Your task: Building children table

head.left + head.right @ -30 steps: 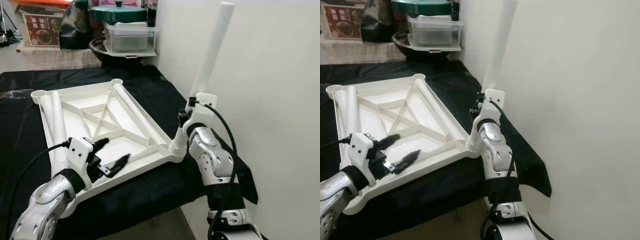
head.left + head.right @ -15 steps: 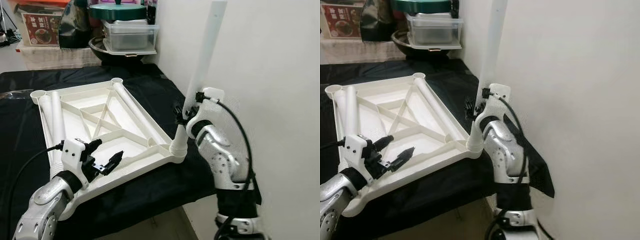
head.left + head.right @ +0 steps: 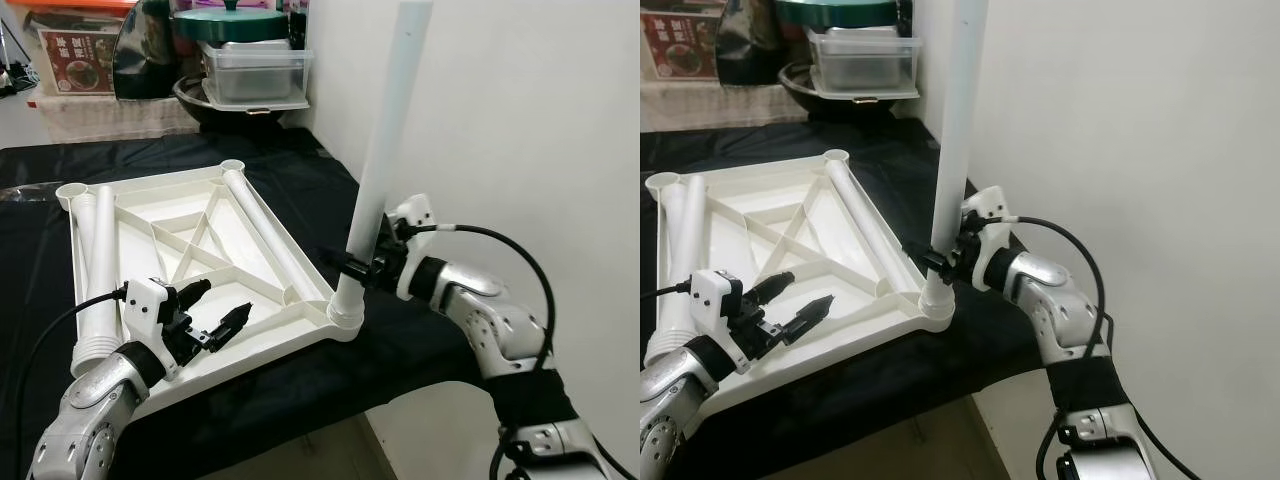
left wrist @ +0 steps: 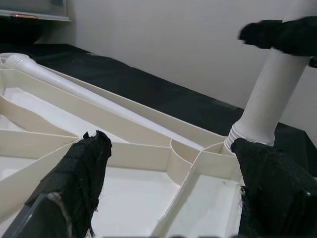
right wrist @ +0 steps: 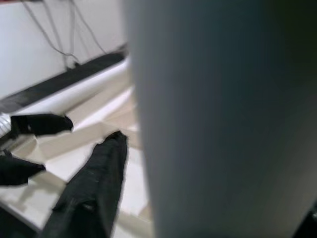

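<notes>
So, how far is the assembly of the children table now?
One leg stands upright in the near corner socket of the upside-down tabletop, with the right gripper open around it. The left gripper hovers open over the near edge. Three legs lie loose inside the frame, not yet fitted; the far sockets are empty.

Cream-white tabletop and white leg, centre frame; black cloth over the table; teal pot lid upper left; black fingers.
</notes>
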You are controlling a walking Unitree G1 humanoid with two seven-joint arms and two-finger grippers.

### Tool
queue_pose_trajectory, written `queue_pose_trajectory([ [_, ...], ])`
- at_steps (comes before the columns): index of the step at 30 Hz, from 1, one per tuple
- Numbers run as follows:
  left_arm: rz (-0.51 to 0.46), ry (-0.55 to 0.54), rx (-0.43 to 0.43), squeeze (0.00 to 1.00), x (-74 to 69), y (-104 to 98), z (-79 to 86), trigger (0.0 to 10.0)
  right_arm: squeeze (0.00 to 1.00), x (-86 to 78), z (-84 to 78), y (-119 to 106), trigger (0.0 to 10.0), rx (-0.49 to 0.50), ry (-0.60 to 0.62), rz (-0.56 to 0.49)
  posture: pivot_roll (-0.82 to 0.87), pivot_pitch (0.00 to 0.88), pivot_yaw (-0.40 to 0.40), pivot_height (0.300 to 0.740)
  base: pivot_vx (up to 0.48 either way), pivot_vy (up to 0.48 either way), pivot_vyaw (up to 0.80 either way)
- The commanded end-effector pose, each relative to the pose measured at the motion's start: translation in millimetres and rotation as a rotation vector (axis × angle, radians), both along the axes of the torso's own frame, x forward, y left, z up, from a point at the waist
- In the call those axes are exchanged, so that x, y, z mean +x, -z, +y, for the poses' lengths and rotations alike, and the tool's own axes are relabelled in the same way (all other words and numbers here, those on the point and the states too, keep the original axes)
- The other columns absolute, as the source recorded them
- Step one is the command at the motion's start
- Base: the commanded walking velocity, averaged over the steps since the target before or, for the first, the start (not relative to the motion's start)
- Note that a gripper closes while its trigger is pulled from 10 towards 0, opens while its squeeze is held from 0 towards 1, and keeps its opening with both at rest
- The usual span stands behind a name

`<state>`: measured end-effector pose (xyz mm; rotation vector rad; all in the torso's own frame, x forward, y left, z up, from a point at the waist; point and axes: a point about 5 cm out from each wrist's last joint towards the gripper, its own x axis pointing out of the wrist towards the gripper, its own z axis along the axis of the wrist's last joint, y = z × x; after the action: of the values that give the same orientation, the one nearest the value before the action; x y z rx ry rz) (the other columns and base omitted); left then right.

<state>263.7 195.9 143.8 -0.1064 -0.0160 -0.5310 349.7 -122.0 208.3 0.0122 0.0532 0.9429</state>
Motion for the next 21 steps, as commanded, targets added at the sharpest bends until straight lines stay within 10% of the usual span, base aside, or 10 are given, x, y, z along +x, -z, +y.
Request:
queue_pose_trajectory([
  [1, -0.001, 0.006, -0.005, 0.0, 0.0, 1.6, -1.7, 10.0, 0.0, 5.5, 5.6, 0.8, 0.0, 0.002, -0.008, 0.002, 0.14, 0.0, -0.144, 0.74, 0.0, 0.0, 0.0],
  [3, -0.001, 0.006, -0.005, 0.0, -0.4, 1.7, -1.7, 10.0, 0.0, 8.1, 6.2, -0.2, 0.0, 0.019, -0.004, 0.005, 0.14, 0.0, -0.144, 0.74, 0.0, 0.0, 0.0],
  [5, -0.003, 0.004, -0.008, 0.0, -1.2, 1.3, -1.0, 10.0, 0.0, 24.7, 2.2, 1.5, 0.0, 0.035, 0.298, 0.029, 0.14, 0.0, -0.147, 0.74, 0.0, 0.0, 0.0],
  [8, -0.004, 0.003, -0.009, 0.0, -1.6, 0.9, -0.7, 10.0, 0.0, 30.2, -2.5, 3.9, 0.0, 0.03, 0.435, 0.043, 0.14, 0.0, -0.148, 0.74, 0.0, 0.0, 0.0],
  [11, -0.008, -0.001, -0.011, 0.0, -2.4, -0.7, 0.5, 10.0, 0.0, 9.2, -11.8, 29.2, 0.0, 0.075, 0.944, 0.143, 0.14, 0.0, -0.14, 0.74, 0.0, 0.0, 0.0],
  [18, -0.006, 0.005, -0.007, 0.0, -1.3, -0.8, -0.4, 10.0, 0.0, -11.5, 33.1, 37.9, 0.0, 0.092, 0.884, 0.177, 0.15, 0.0, -0.132, 0.74, 0.0, 0.0, 0.0],
  [19, -0.005, 0.007, -0.005, 0.0, -0.6, -0.6, -1.2, 10.0, 0.0, -10.2, 43.2, 36.9, 10.0, 0.075, 0.831, 0.184, 0.15, 0.0, -0.136, 0.74, 0.0, 0.0, 0.0],
  [21, -0.005, 0.007, -0.005, 0.0, -0.6, -0.6, -1.4, 10.0, 0.0, -8.7, 44.1, 30.8, 10.0, 0.092, 0.811, 0.162, 0.15, 0.0, -0.137, 0.74, 0.0, 0.0, 0.0],
])
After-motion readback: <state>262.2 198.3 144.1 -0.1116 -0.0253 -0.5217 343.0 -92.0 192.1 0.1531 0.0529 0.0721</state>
